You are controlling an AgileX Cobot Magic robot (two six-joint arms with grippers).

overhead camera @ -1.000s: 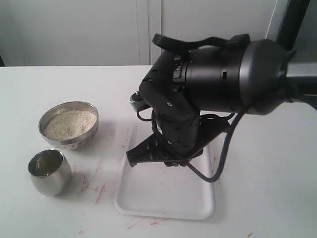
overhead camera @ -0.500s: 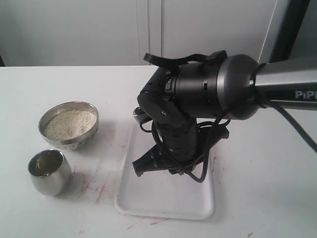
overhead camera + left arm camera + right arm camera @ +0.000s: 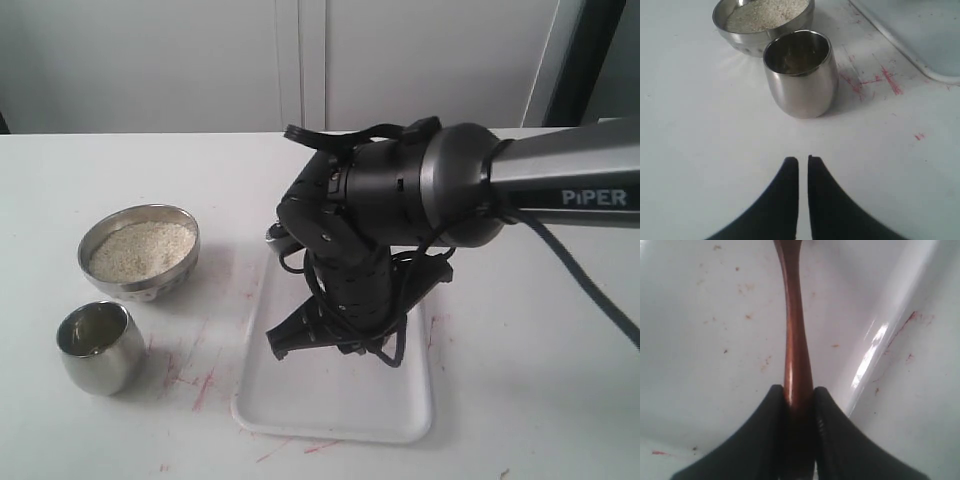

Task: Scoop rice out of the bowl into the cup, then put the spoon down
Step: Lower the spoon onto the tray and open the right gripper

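The steel bowl holds pale rice at the left of the table. The smaller steel cup stands just in front of it. My right gripper hangs low over the white tray. In the right wrist view it is shut on the reddish-brown spoon handle, which runs out over the tray floor; the spoon's bowl end is out of frame. My left gripper is slightly open and empty, a short way from the cup, with the bowl behind.
Red scratch marks streak the white table between the cup and the tray. The big black right arm hides the tray's far half. A corner of the tray shows in the left wrist view.
The right gripper has sunk lower over the tray, still holding the spoon. Bowl and cup have not moved.
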